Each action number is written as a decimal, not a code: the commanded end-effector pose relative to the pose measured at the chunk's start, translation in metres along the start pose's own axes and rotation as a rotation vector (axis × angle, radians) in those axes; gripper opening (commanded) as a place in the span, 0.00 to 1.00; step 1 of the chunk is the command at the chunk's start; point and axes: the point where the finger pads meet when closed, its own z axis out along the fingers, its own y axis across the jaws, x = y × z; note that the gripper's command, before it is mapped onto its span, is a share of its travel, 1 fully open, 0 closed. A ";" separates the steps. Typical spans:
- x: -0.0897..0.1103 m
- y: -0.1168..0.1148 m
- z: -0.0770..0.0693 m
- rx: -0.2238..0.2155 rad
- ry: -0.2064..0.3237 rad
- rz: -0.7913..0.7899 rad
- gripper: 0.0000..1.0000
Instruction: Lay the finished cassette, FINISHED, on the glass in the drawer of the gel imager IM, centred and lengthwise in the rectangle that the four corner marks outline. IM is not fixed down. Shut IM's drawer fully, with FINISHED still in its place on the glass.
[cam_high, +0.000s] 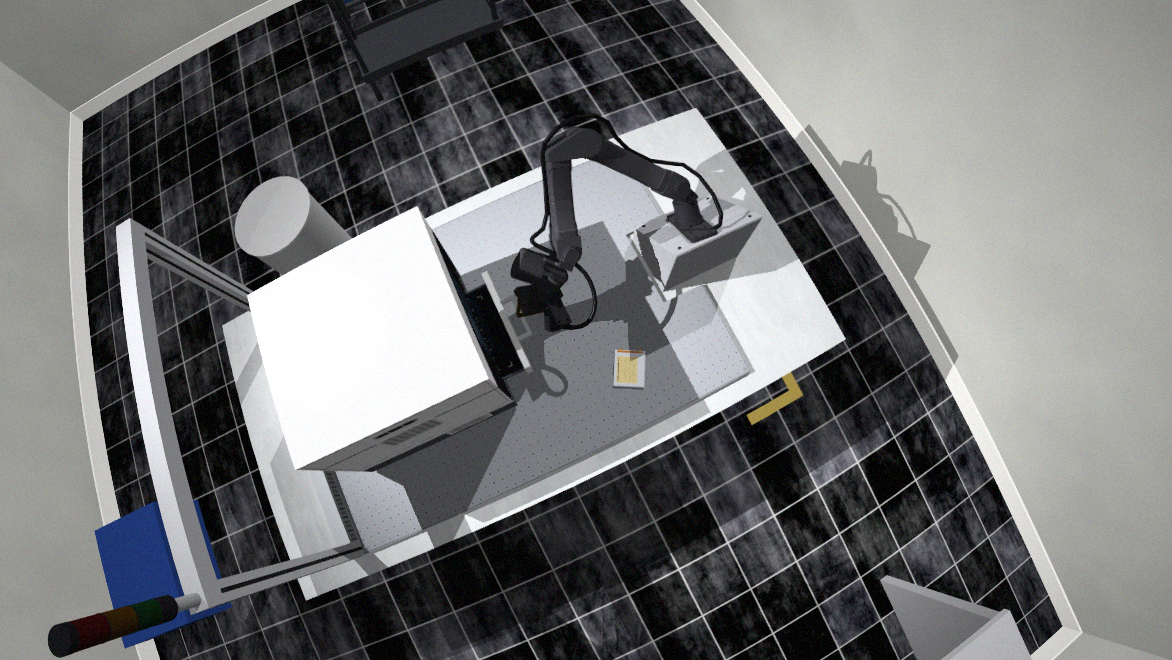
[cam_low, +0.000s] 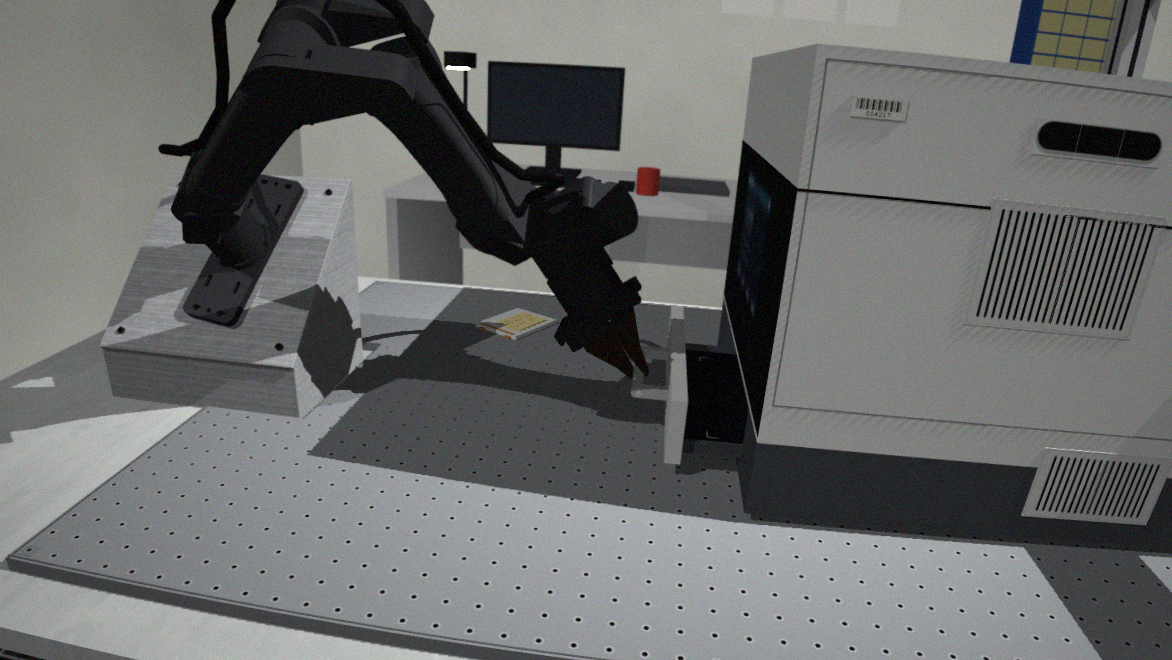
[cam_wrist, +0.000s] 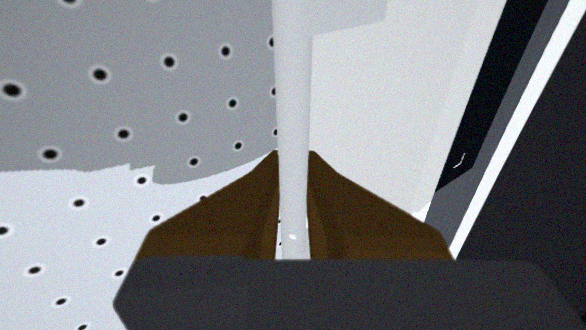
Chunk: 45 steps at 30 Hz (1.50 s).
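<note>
The gel imager IM is a large white box on the perforated board. Its drawer stands partly out; behind the pale front panel, the housing still hides most of the dark glass, on which one corner mark shows in the wrist view. My gripper is shut on the thin white drawer handle at the panel's front. FINISHED, a flat yellow cassette with an orange edge, lies on the board apart from the gripper and the drawer.
The arm's slanted grey base block stands on the board's far side from IM. The perforated board stretches in front. A desk with a monitor and a red cup stands behind.
</note>
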 end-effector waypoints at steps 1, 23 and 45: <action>-0.010 0.010 -0.008 -0.031 -0.017 -0.026 0.00; 0.002 -0.007 -0.014 -0.124 0.005 0.011 0.00; -0.004 0.033 -0.031 -0.154 -0.008 -0.017 0.00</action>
